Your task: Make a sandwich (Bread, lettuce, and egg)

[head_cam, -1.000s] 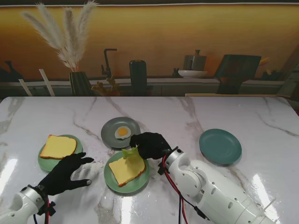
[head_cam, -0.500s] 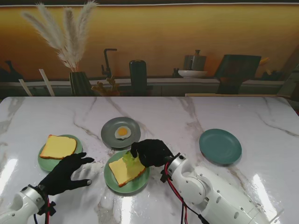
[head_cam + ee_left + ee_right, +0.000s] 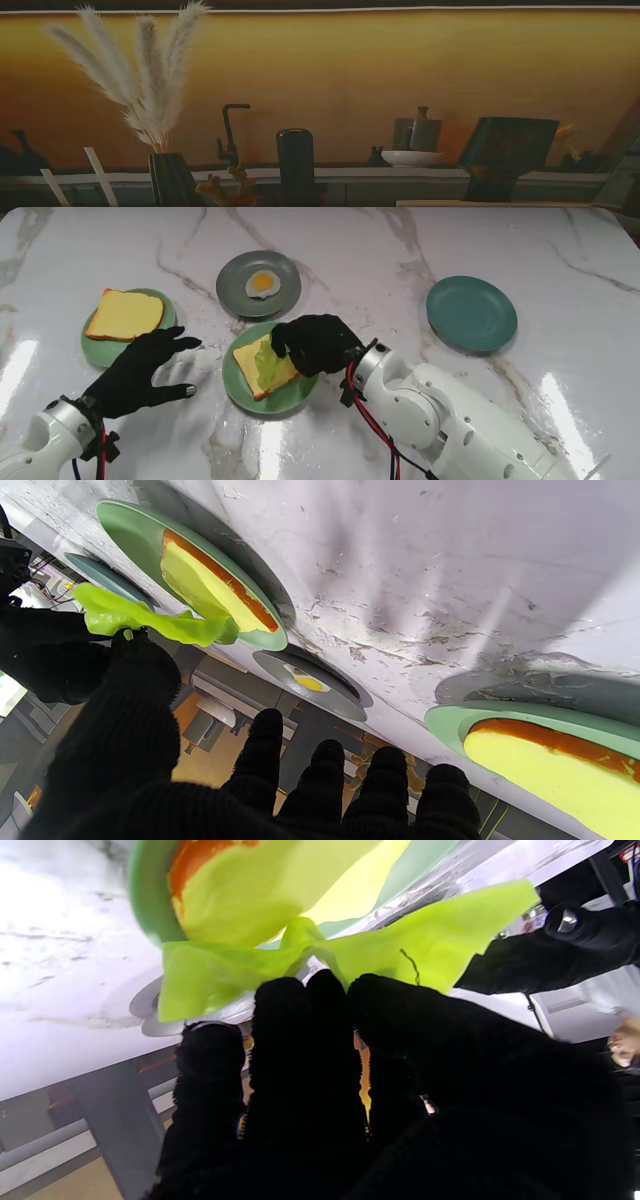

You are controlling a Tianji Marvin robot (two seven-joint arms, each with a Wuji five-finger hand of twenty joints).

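the right hand [image 3: 312,343], black-gloved, has its fingertips pinched on the thin lime-green lettuce leaf [image 3: 266,359], which drapes over the yellow toast slice [image 3: 262,366] on the pale green round plate [image 3: 296,396] at the table's 6 o'clock. to do this well, lower until the leaf lies flat and centred on the slice, then part the fingers and lift straight up so it doesn't drag. the fried egg [image 3: 262,284] waits on the grey plate [image 3: 236,280] at 12 o'clock of it. the left hand [image 3: 140,371] rests spread, holding nothing. compared with a second ago, the right hand has moved nearer to me and leftward, bringing the leaf from the slice's far edge onto its middle
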